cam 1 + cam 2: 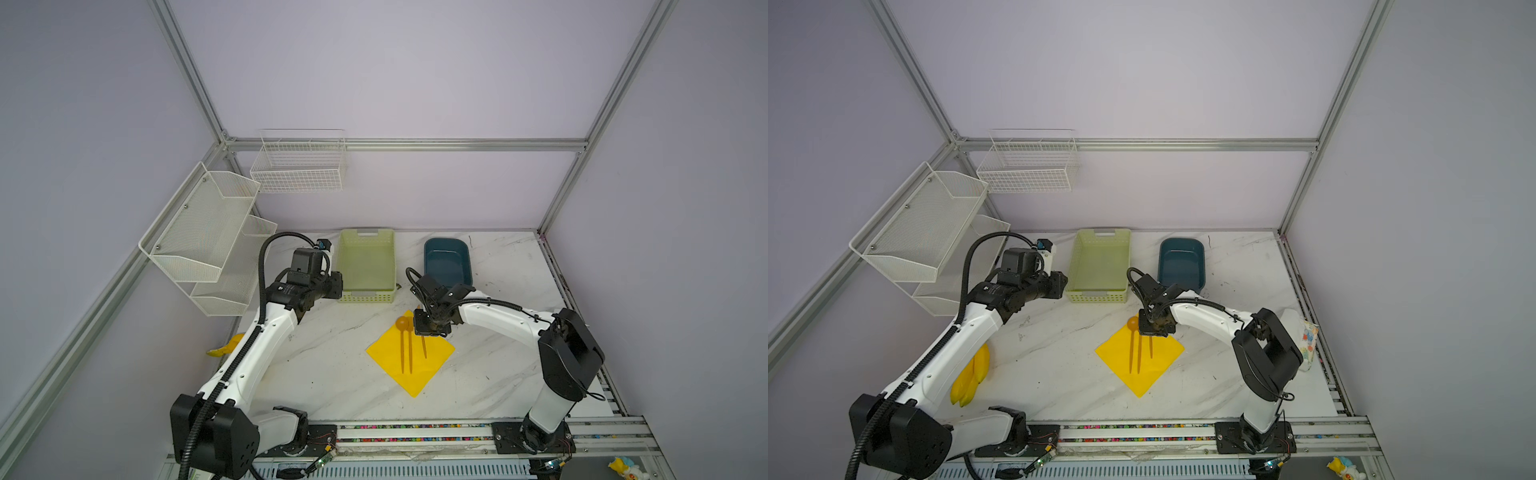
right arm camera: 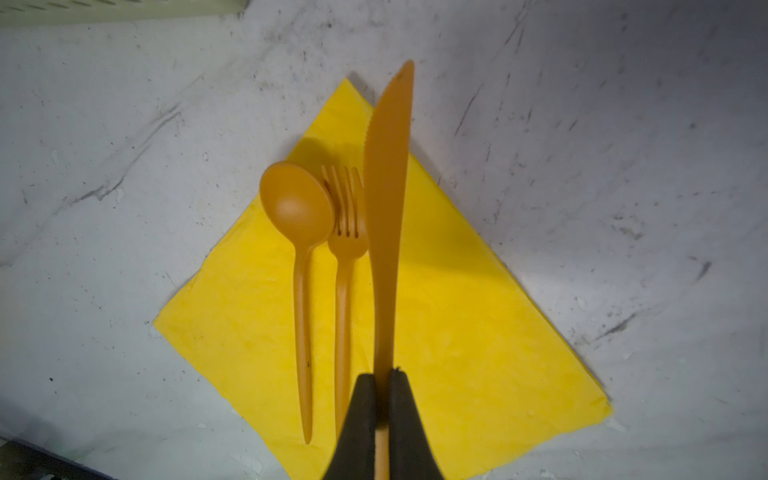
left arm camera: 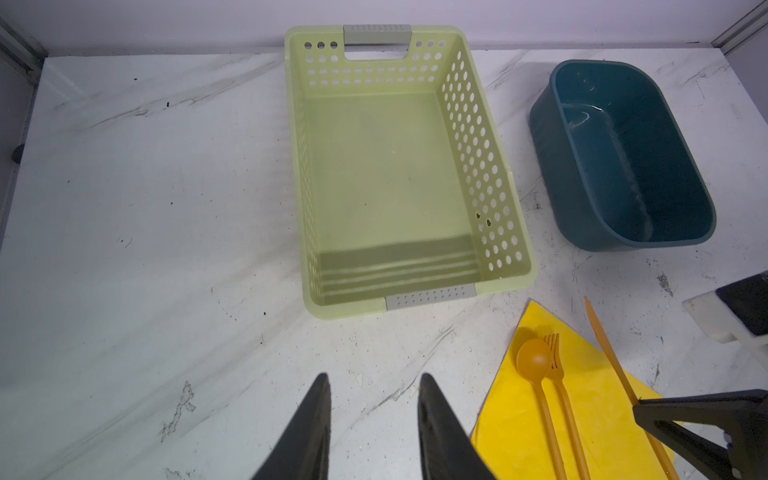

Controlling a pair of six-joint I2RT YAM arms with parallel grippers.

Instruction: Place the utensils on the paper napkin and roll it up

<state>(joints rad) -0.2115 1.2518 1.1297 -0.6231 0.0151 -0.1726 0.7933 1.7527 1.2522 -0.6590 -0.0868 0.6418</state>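
A white marble table (image 1: 332, 374) is seen in both top views, with a pale green basket (image 1: 365, 296) and a dark blue tub (image 1: 446, 259) set side by side at its far side (both apart from the napkin). The paper napkin (image 1: 415, 382) is laid flat as a diamond near the middle. The left gripper (image 3: 373, 378) is held partly open over bare marble near the basket, with nothing between its fingers. The right gripper (image 2: 382, 378) is closed tightly on the handle of the knife (image 2: 386, 208), whose tip is carried past the napkin's far corner. The fork (image 2: 345, 270) and spoon (image 2: 297, 208) are laid on the napkin side by side, bowl overlapping tines.
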